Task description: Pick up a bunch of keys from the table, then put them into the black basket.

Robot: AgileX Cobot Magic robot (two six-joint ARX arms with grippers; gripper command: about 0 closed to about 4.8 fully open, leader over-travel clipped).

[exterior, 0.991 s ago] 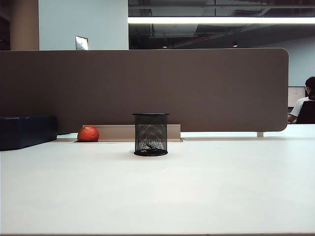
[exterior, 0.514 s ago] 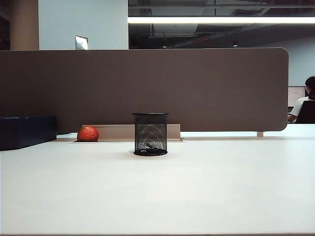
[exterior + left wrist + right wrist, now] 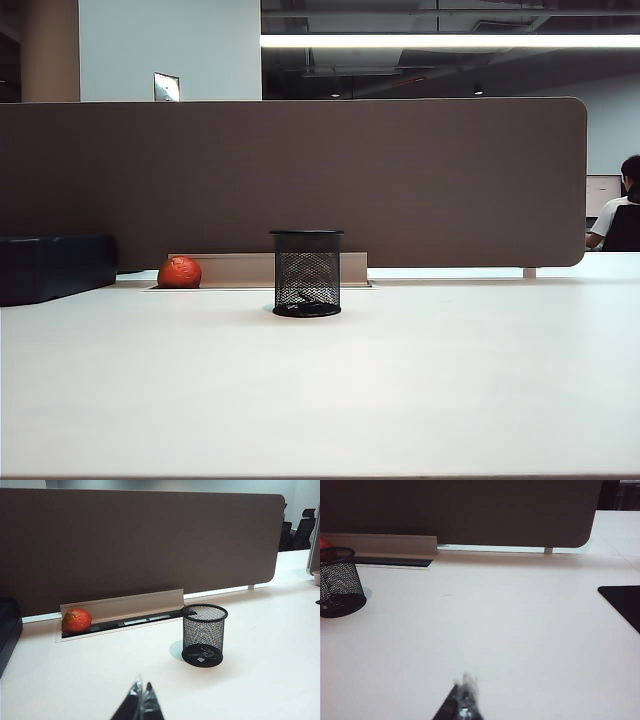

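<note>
We see the left gripper (image 3: pixel 141 700) and the right gripper (image 3: pixel 465 697) only in their wrist views, each as 2 fingertips pressed together, clenched on nothing, well above the table (image 3: pixel 400 400). Neither arm appears in the exterior view. The black basket (image 3: pixel 306 272) stands upright near the far edge, with broad bare tabletop around it. Through the mesh, the bunch of keys (image 3: pixel 202 653) lies on its base, hard to make out.

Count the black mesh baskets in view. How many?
1. The black basket stands upright mid-table, right of the orange-red ball, ahead of the shut left gripper and right gripper. Keys lie inside it.
</note>
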